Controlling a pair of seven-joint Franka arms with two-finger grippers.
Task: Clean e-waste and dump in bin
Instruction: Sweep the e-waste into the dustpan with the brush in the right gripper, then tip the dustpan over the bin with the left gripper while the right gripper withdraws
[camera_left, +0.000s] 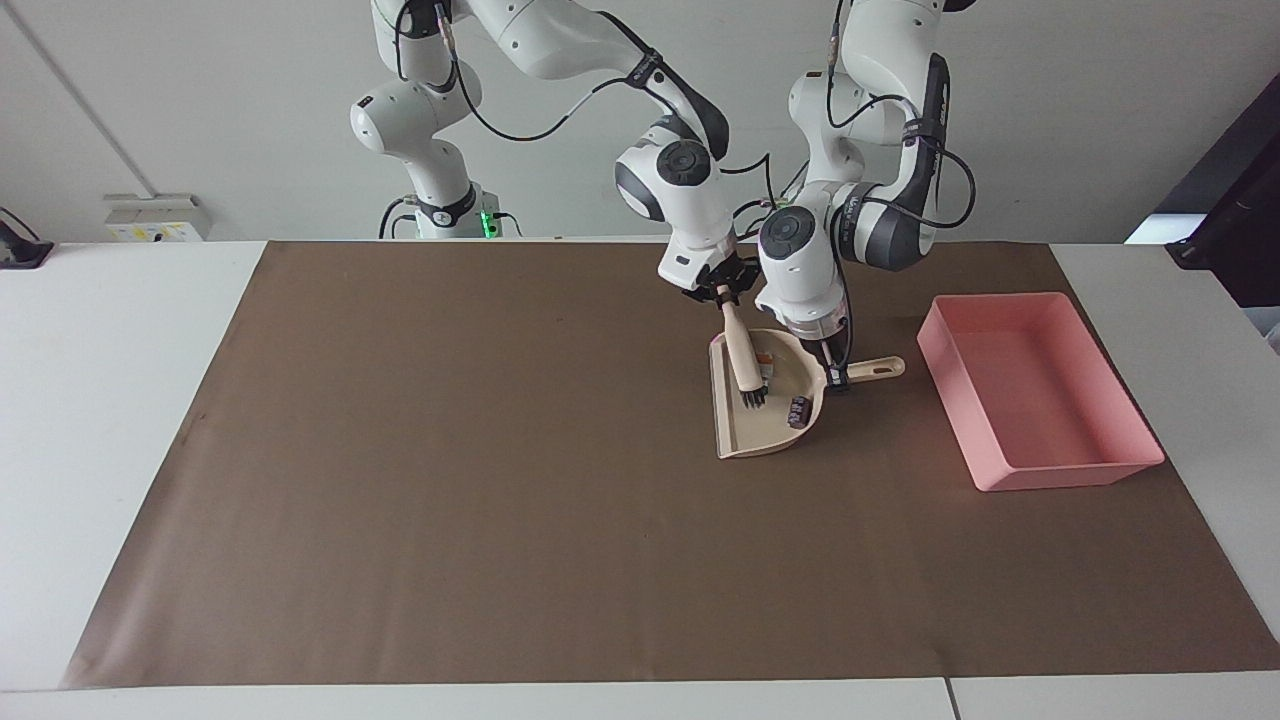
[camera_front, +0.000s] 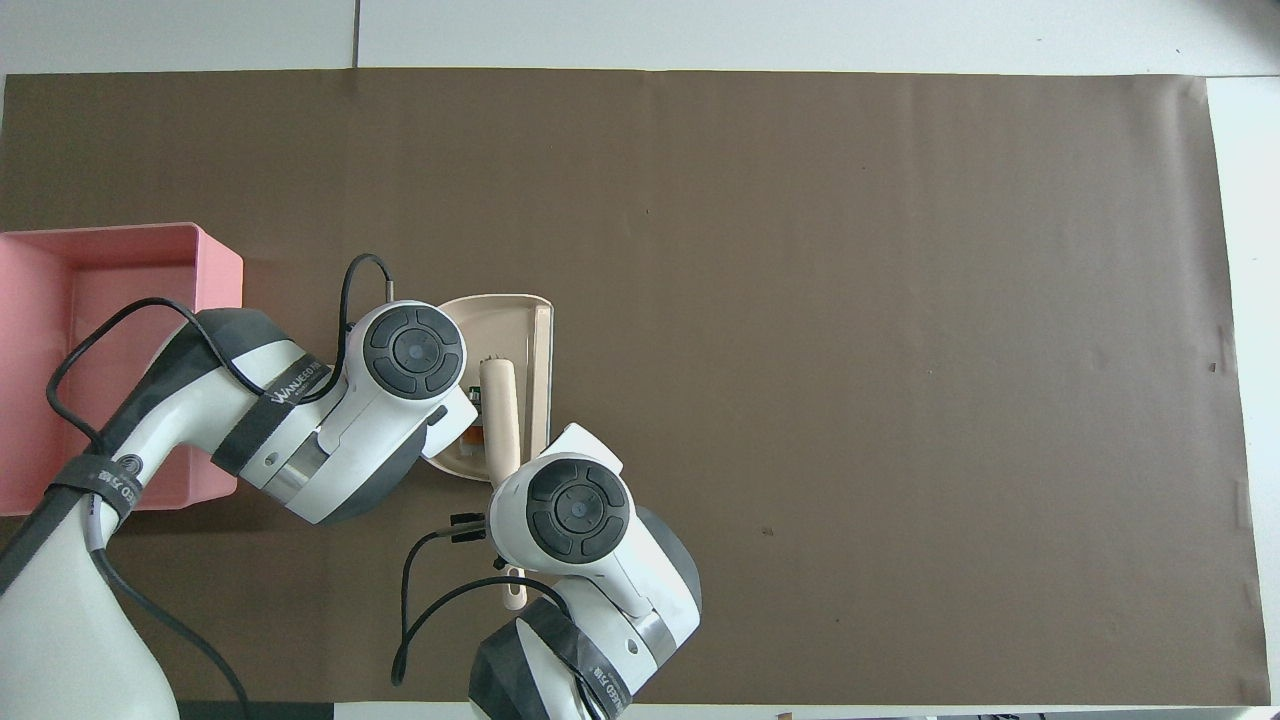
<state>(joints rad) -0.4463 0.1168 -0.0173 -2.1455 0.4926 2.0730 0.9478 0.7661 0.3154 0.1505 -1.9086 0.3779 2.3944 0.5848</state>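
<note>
The beige dustpan rests on the brown mat, and my left gripper is shut on its handle. My right gripper is shut on the handle of a small brush, whose dark bristles reach down into the pan. The black blocky piece lies inside the pan by its back wall. The white-and-green piece lies in the pan too, mostly hidden by the brush. In the overhead view the pan and brush show between both wrists, which cover the grippers.
The pink bin stands on the mat beside the dustpan, toward the left arm's end of the table; it also shows in the overhead view. The brown mat covers most of the table.
</note>
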